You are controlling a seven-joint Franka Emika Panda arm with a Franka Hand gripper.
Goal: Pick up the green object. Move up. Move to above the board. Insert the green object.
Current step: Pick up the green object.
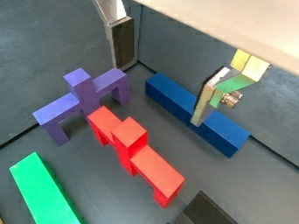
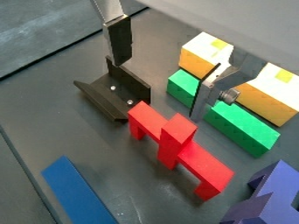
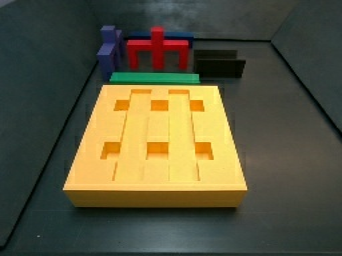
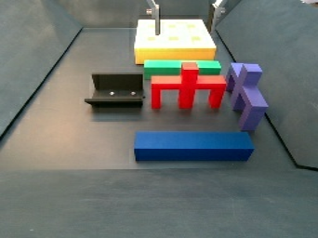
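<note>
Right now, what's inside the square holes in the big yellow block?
Nothing shows in the board's six square holes in a side view; only shadowed orange walls and bottoms. The green object lies on the floor against its far end. The gripper hovers above, empty.

Gripper [image 2: 163, 66] high above floor, jaws spread apart, nothing between them.

A dark grey floor [image 4: 74, 177] spreads around the fixture [image 4: 114, 92], enclosed by dark walls [image 3: 201, 18] rising behind and beside it, evenly lit.
</note>
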